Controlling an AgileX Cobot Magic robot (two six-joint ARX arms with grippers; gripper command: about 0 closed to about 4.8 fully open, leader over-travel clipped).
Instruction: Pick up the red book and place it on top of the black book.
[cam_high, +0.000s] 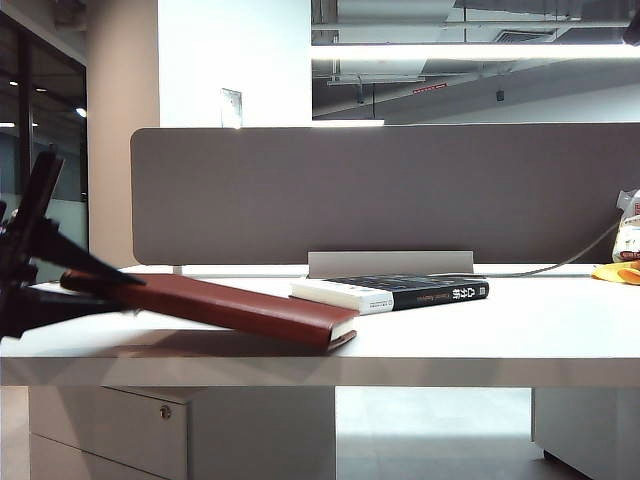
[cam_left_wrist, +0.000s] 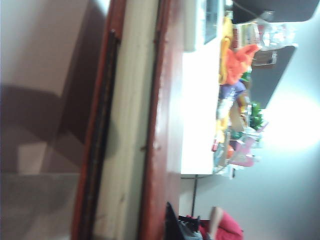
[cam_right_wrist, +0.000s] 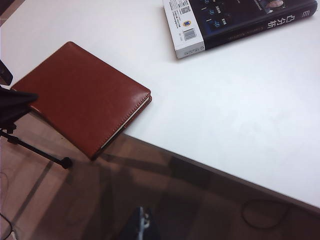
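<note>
Red leather-like book (cam_high: 215, 305) tilted at lower left, clamped by left pincer (cam_high: 60, 283), far end on white counter (cam_high: 500, 330). Thick black book (cam_high: 400, 292) lies flat mid-frame before grey partition (cam_high: 400, 190). Right pincer's state: can't tell.

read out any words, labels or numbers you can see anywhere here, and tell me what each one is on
Thick black book, spine: large white Chinese characters with a line of small text beside them, too blurred to quote.
Same book, white end: barcode and small print, too small to read.
Thin dark red leather-like notebook, held at one edge by the left gripper: plain cover, no text.
Red sign on a ceiling pipe: unreadable.
Right gripper: not in view.
</note>
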